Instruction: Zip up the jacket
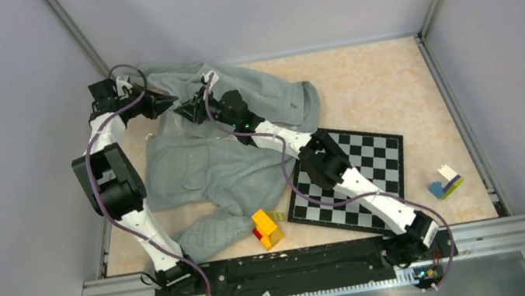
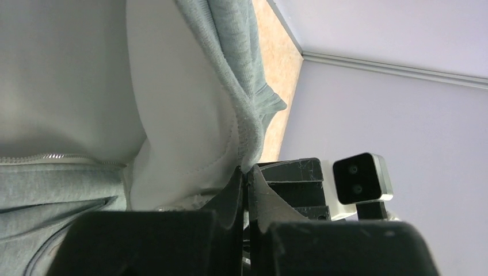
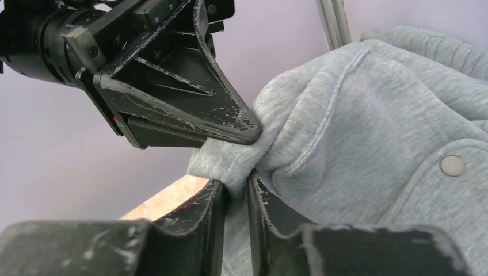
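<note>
The light grey jacket (image 1: 222, 158) lies rumpled over the left half of the table. My left gripper (image 1: 165, 102) is shut on a folded edge of the jacket (image 2: 241, 123) at the far left; its pale lining and a stretch of zipper (image 2: 63, 157) show in the left wrist view. My right gripper (image 1: 190, 112) sits right beside it, shut on a corner of the same jacket edge (image 3: 227, 161). In the right wrist view the left gripper's fingers (image 3: 190, 109) press the fabric just above my right gripper (image 3: 235, 187). A snap button (image 3: 452, 165) shows on the grey cloth.
A black-and-white chessboard (image 1: 357, 173) lies right of the jacket, under the right arm. A yellow and red block (image 1: 266, 227) sits near the front edge. A small pile of coloured blocks (image 1: 445, 183) lies at the right. Walls close the back and sides.
</note>
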Robot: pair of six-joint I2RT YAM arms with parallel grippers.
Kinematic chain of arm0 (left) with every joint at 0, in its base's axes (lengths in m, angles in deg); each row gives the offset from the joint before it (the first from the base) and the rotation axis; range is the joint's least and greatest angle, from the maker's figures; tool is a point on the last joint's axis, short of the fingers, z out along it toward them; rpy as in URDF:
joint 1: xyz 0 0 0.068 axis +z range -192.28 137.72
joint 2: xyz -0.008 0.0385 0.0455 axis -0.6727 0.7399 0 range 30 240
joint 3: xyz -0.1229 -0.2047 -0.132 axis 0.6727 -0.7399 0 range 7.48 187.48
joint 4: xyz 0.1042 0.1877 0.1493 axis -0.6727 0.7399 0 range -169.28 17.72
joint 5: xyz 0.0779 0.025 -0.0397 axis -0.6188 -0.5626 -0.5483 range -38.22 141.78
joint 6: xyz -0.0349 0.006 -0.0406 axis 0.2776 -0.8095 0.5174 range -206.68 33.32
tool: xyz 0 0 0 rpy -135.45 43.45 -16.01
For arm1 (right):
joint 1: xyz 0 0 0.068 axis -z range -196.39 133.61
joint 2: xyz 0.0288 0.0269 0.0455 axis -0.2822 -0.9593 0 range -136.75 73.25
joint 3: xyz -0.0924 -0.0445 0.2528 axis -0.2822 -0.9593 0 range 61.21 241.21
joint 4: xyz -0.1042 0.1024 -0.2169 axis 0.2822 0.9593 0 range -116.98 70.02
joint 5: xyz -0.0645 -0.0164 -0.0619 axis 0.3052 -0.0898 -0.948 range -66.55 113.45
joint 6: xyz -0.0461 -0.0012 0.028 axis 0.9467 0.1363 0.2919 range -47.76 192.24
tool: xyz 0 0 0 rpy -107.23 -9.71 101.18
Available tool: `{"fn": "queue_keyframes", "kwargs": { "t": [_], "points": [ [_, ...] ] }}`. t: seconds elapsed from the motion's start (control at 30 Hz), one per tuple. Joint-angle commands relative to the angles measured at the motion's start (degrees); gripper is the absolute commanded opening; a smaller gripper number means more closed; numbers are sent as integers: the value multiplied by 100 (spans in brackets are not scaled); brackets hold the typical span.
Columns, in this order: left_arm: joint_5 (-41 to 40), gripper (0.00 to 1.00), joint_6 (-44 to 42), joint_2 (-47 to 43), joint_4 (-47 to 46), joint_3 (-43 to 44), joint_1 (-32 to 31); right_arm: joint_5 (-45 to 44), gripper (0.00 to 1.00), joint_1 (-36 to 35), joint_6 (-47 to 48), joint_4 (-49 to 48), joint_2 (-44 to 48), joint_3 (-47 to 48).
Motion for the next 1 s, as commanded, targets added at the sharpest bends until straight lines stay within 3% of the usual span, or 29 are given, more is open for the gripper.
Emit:
{"fn": "queue_keyframes", "kwargs": {
  "t": [0.0,0.07,0.23,0.37,0.53,0.8,0.87,0.97],
  "points": [
    [117,1,-389,-283,115,128,-54,-28,11,28,-93,-378,101,181],
    [31,12,-710,-234,432,352,-54,54,0,63,-88,-404,193,52],
    [-568,51,-1960,-396,1080,613,-54,724,0,152,-61,-301,284,13],
    [-668,64,-2527,-513,1156,568,-82,1145,0,174,106,-22,352,-47],
    [-1098,63,-3043,-444,1498,751,-295,1408,0,222,227,293,412,-107],
    [-1541,55,-3139,-516,1626,496,-509,1333,0,224,361,531,409,-4],
    [-1781,50,-3130,-576,1646,430,-511,1320,0,225,317,540,396,34],
    [-1922,31,-3100,-590,1657,437,-506,1166,4,228,267,568,435,3]
  ]
}}
